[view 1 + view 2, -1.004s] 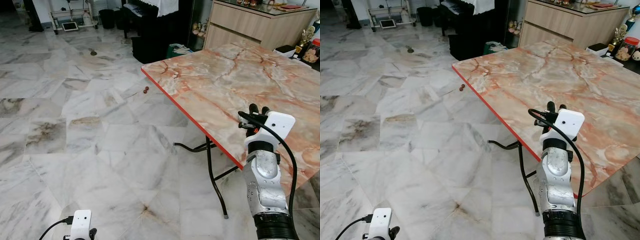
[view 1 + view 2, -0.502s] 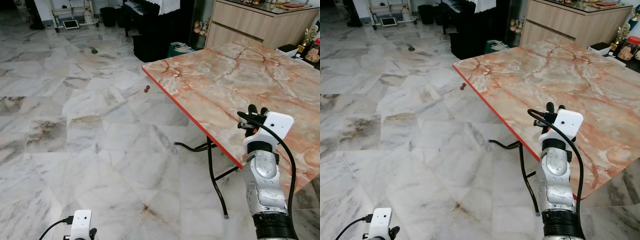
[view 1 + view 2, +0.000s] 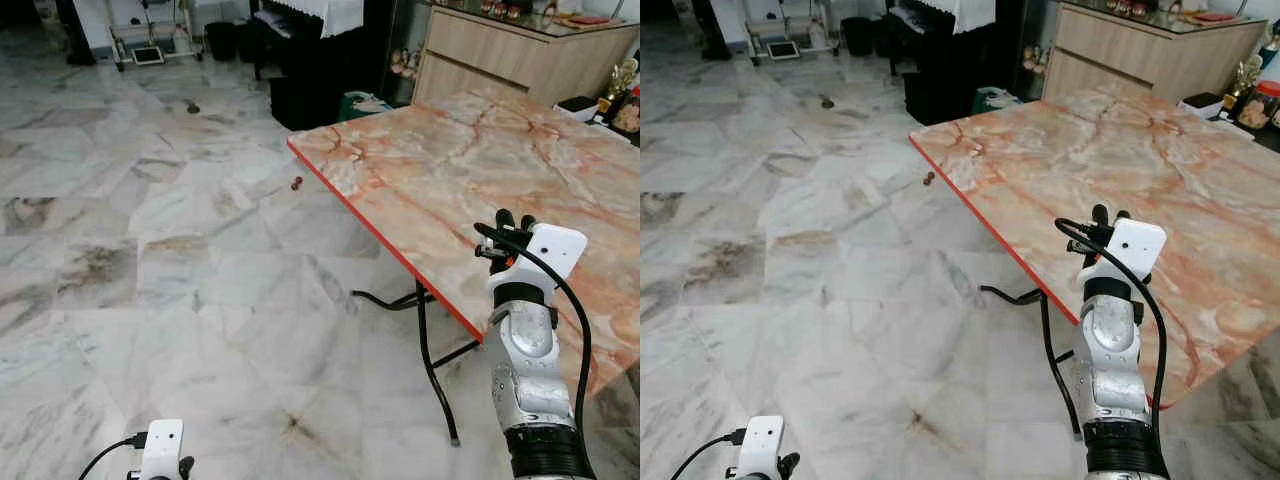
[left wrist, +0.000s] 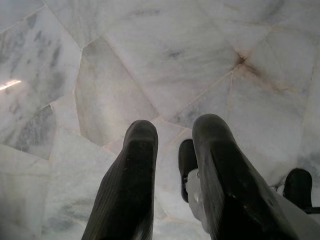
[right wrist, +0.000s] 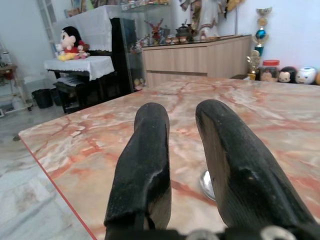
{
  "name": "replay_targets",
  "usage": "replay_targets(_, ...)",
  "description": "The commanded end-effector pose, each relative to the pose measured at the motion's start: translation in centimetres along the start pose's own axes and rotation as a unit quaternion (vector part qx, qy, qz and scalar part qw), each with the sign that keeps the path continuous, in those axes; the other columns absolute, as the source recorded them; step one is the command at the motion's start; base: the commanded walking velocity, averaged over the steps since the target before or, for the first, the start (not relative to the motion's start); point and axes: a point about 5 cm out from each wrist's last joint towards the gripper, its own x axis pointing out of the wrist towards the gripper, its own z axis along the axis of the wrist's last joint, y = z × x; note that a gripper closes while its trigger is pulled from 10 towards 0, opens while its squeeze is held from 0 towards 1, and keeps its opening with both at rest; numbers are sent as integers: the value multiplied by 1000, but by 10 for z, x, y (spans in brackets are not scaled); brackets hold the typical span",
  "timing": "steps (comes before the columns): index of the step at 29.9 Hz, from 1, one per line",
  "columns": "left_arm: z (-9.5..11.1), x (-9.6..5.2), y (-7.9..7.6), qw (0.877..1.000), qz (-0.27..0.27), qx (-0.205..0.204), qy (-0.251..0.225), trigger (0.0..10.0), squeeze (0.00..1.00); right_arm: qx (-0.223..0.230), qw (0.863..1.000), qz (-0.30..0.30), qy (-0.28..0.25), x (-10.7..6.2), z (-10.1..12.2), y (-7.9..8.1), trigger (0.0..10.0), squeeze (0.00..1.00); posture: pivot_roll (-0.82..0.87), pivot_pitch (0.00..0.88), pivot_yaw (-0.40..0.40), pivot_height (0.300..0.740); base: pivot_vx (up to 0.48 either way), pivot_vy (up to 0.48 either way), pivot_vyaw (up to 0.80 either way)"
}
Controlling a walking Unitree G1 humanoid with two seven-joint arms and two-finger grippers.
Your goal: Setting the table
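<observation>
1. Marble-look table [image 3: 440, 170], orange and cream with a red edge, stands on thin black folding legs. You see no plates, cups or cutlery laid on it, so the setting looks barely begun.
2. Your right gripper [image 3: 510, 218] is held up over the near edge of the table. The right wrist view shows its two fingers [image 5: 145, 160] parted with a gap and nothing between them.
3. A small shiny round thing [image 5: 206, 184] lies on the tabletop just past those fingers. It's too small to name; maybe metal.
4. If that's your piece, expect it to be light, hard and stiff, and likely to skate on the smooth top. Pinch it across its sides, coming low and flat, and don't push it toward the red edge.
5. The table itself looks light-framed, so avoid leaning on the rim.
6. Your left gripper [image 4: 172, 132] hangs idle low over the pale marble floor [image 3: 150, 250], fingers a little apart, holding nothing.
7. Containers: a red-lidded jar [image 3: 1268, 100] stands past the far corner of the table; you can't tell what's in it. A white box [image 3: 575, 102] sits near it, contents hidden. Black bins [image 3: 222, 38] stand by the far wall; their insides aren't visible.
8. A small reddish thing [image 3: 296, 183] lies on the floor near the table's far-left corner.
</observation>
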Motion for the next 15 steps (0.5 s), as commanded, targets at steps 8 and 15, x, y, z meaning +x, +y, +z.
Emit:
replay_targets(8, -4, 0, -2, 1000, -5, 10, 10, 10000, 0, 2, 1000, 2, -6, 4, 4, 4, 10000, 0, 31, 0, -11, 731, 283, 0, 0)
replay_targets(15, -4, 0, 0, 1000, -5, 10, 11, 10000, 0, 1, 1000, 4, -2, 2, 2, 5, 10000, 0, 33, 0, -12, 731, 282, 0, 0)
